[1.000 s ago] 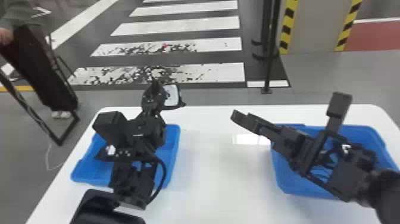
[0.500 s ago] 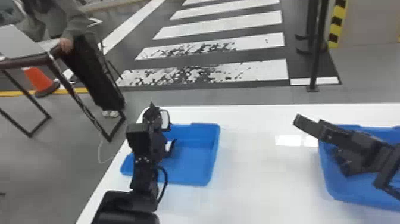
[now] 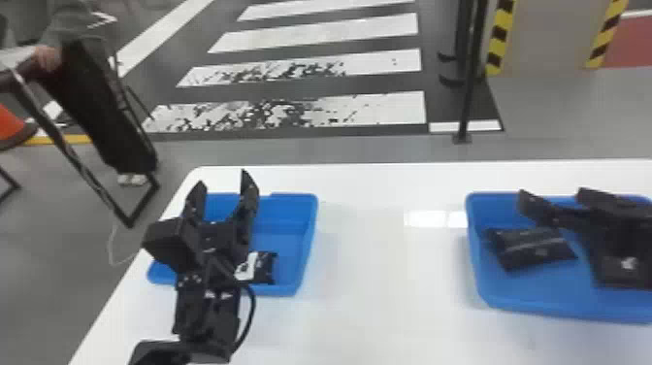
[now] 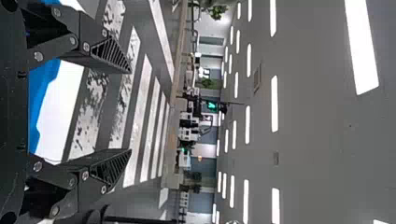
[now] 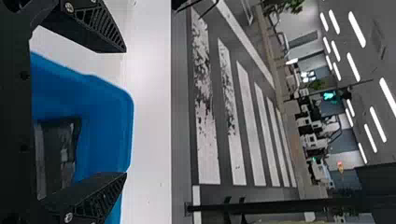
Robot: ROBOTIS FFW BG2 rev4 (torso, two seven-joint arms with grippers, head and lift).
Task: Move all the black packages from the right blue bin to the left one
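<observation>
White table (image 3: 378,301) bears both bins, with a crosswalk (image 3: 310,116) on the floor beyond. Head view: my right gripper (image 3: 552,195) is over the right bin (image 3: 524,297), spread, pinching nothing that I can see. One black package (image 3: 531,247) lies inside the right bin, near its left wall. I cannot tell whether the dark shape (image 3: 623,267) further right in the right bin is another package or part of my arm. Well left of the right bin stands the left bin (image 3: 290,242), holding a labelled package (image 3: 264,267); my left gripper is above it, spread. Risk noted: lowering too far forward could strike the right bin's far rim. The package's closeness to the left wall may leave little room for a tip, causing a shallow pinch and a drop.

Left wrist view: left gripper (image 4: 130,112) wide apart, empty. Parked there, it could obstruct a release left of the right bin.

Right wrist view: right gripper wide apart, package visible between its fingers. Closing without lowering would likely catch air.
</observation>
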